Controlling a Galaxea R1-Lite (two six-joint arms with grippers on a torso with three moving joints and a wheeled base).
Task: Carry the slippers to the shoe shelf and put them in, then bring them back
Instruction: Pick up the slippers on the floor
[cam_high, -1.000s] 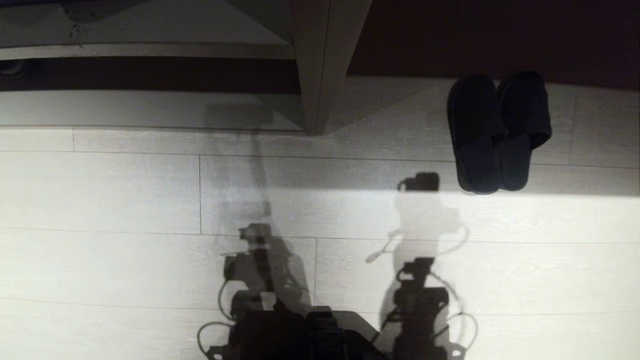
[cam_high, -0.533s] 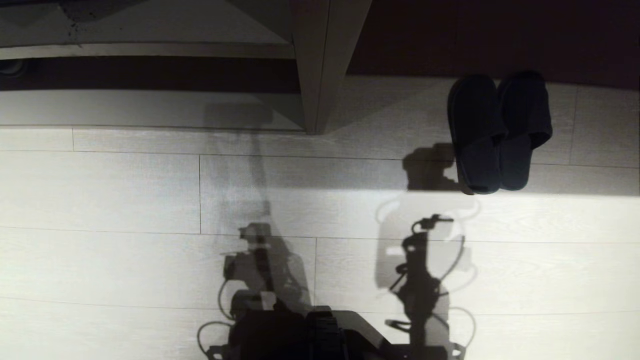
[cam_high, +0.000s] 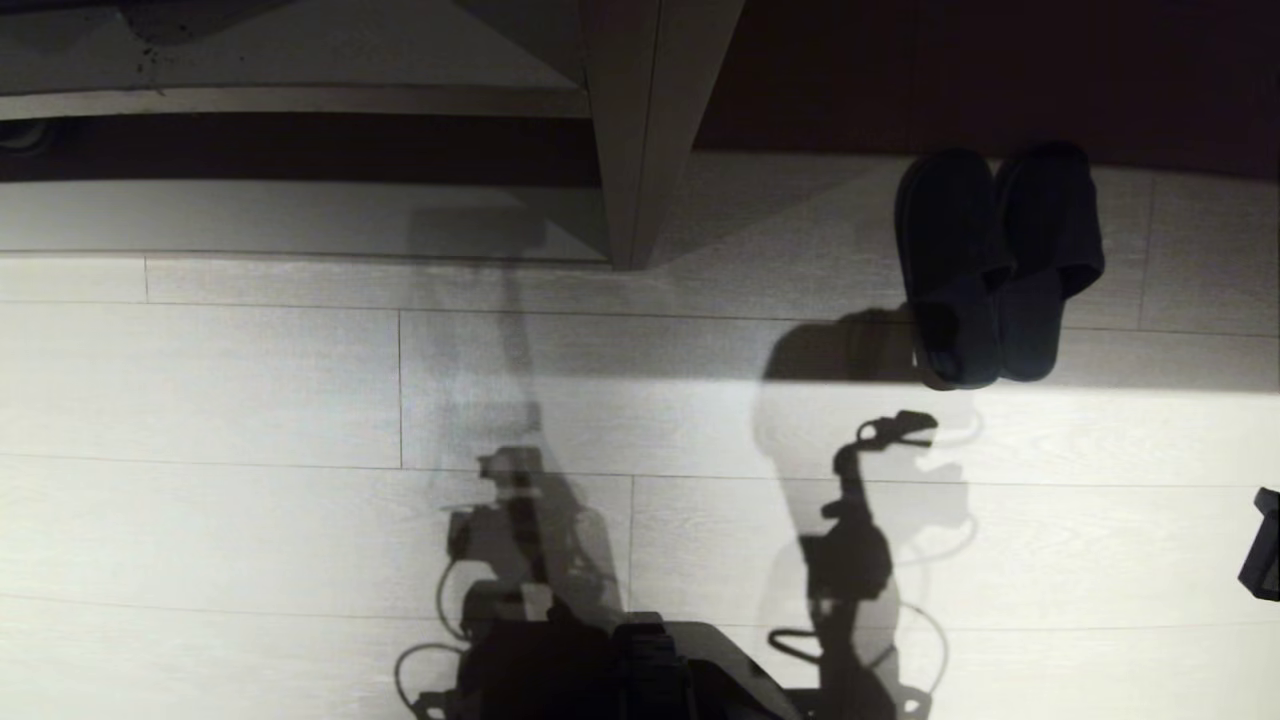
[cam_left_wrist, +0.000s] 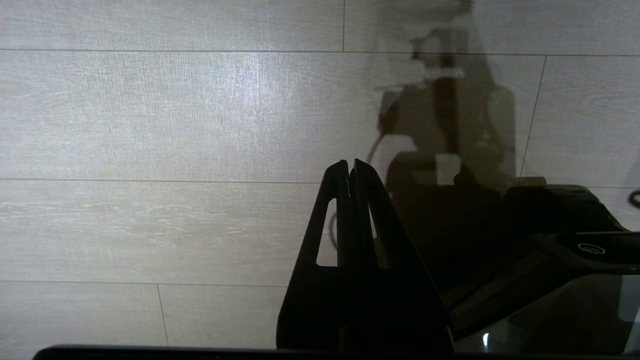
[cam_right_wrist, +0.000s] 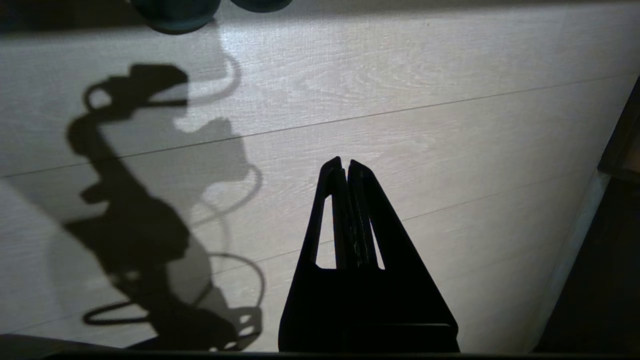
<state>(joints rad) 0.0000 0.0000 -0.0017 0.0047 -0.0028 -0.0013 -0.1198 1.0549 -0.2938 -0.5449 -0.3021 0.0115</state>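
Observation:
The slippers (cam_high: 955, 260), dark and backless, lie side by side at the upper right of the head view, toes toward the dark strip behind them. Their heels just show in the right wrist view as slippers (cam_right_wrist: 175, 12). The shoe shelf (cam_high: 250, 215) runs along the top, its slanted divider panel (cam_high: 640, 130) standing left of the slippers. My right gripper (cam_right_wrist: 345, 162) hangs shut and empty over bare floor, short of the heels. A dark part of the right arm (cam_high: 1262, 545) pokes in at the right edge. My left gripper (cam_left_wrist: 348, 162) is shut and empty beside my base.
My dark base (cam_high: 620, 670) fills the bottom centre, and arm shadows fall across the pale plank floor (cam_high: 250, 400). A dark piece of furniture or wall (cam_right_wrist: 620, 210) borders the floor at my right side.
The right arm's shadow has swung forward toward the slippers' heels. A dark part of the right arm has come in at the right edge. The slippers and left arm have not moved.

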